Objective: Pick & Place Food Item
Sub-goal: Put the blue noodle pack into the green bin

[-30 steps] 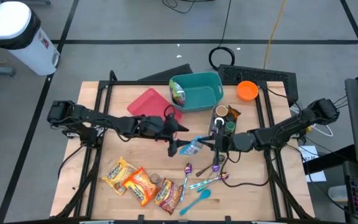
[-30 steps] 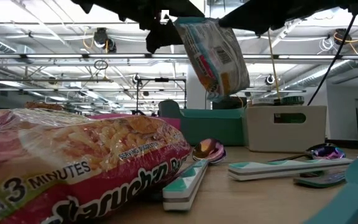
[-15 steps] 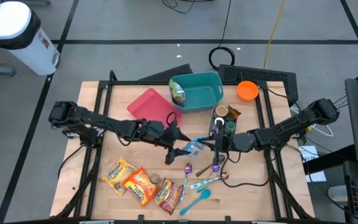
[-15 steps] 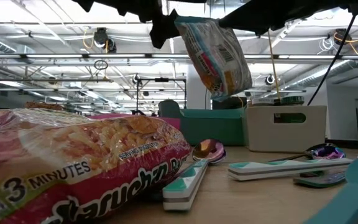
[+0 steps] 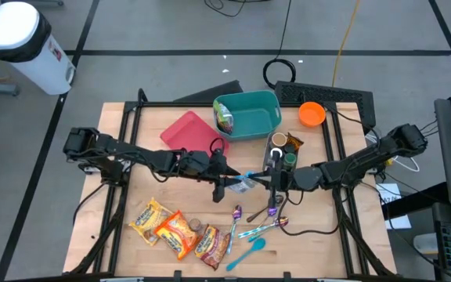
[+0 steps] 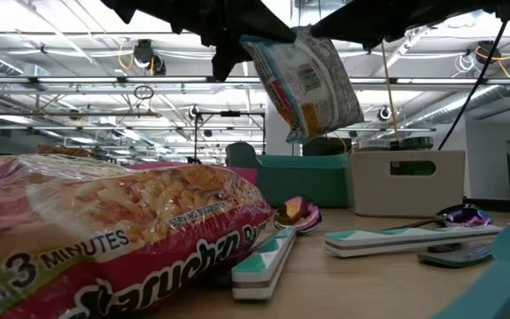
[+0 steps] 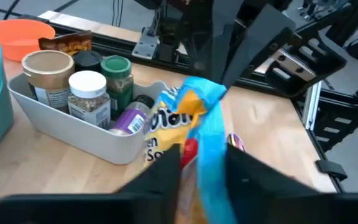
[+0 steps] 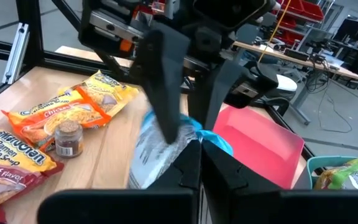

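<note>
Snack bag (image 6: pixel 306 84): hanging above mid-worktop (image 5: pixel 131 196), clear of other items, pinched at one edge for a handover.
Right pincer (image 8: pixel 194 149): clamped tight on bag's edge, bearing the load.
Left pincer (image 7: pixel 202 163): fingers narrowed around bag's blue edge; firm grip uncertain.
Teal bin (image 5: pixel 249 116): probable destination.

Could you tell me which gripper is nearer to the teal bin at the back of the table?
Neither is clearly nearer. The left gripper sits just in front of the teal bin; the right gripper is about as close, just beside the left one.
</note>
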Action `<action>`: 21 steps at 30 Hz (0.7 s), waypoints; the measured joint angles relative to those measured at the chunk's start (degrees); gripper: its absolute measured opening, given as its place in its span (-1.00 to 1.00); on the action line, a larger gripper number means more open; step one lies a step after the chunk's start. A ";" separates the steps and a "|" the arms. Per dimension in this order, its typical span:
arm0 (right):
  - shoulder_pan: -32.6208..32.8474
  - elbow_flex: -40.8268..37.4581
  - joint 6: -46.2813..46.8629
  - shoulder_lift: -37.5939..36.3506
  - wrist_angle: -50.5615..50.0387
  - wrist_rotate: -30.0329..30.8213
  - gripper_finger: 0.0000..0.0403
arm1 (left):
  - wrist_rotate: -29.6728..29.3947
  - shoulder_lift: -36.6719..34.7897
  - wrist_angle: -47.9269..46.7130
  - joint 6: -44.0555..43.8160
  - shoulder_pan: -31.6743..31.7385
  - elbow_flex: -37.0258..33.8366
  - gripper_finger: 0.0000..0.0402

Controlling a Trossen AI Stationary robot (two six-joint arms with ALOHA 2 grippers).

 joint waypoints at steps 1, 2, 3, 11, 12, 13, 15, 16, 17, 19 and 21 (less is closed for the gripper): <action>0.03 0.00 0.07 0.00 0.00 0.00 -1.00 | 0.00 0.00 0.02 -0.04 0.20 0.00 -0.58; 0.17 0.00 0.29 0.00 0.00 0.06 -1.00 | 0.00 -0.12 0.01 -0.04 0.43 0.00 -0.71; 0.36 0.00 0.57 -0.22 0.01 0.20 -1.00 | 0.04 -0.44 -0.11 0.01 0.70 0.00 -0.83; 0.55 -0.06 1.54 -7.08 -2.38 0.15 -0.88 | -0.34 -4.98 -0.05 -0.05 5.32 0.51 -0.94; 0.58 -0.04 1.85 -8.21 -3.20 0.03 -0.85 | -0.44 -5.56 0.50 -0.10 6.02 0.50 -0.96; 0.70 -0.03 2.32 -9.39 -4.68 -0.01 -0.83 | -0.44 -6.16 1.50 -0.11 6.82 0.50 -0.97; 1.20 -0.06 3.20 -11.39 -6.55 0.21 -0.79 | -0.43 -7.54 1.86 0.00 8.57 0.50 -0.96; 1.50 -0.04 3.23 -12.35 -7.17 0.16 -0.77 | -0.46 -7.76 3.07 -0.02 9.45 0.50 -0.95; 2.05 -0.04 3.23 -13.30 -8.03 0.13 -0.76 | -0.68 -7.78 4.55 -0.04 10.41 0.52 -0.95; 3.17 -0.05 3.16 -14.58 -8.24 0.11 -0.74 | -2.04 -7.72 6.47 0.01 12.30 0.52 -0.97; 4.24 -0.04 2.87 -15.38 -8.32 0.02 -0.72 | -4.01 -7.39 9.15 -0.19 14.29 0.52 -0.98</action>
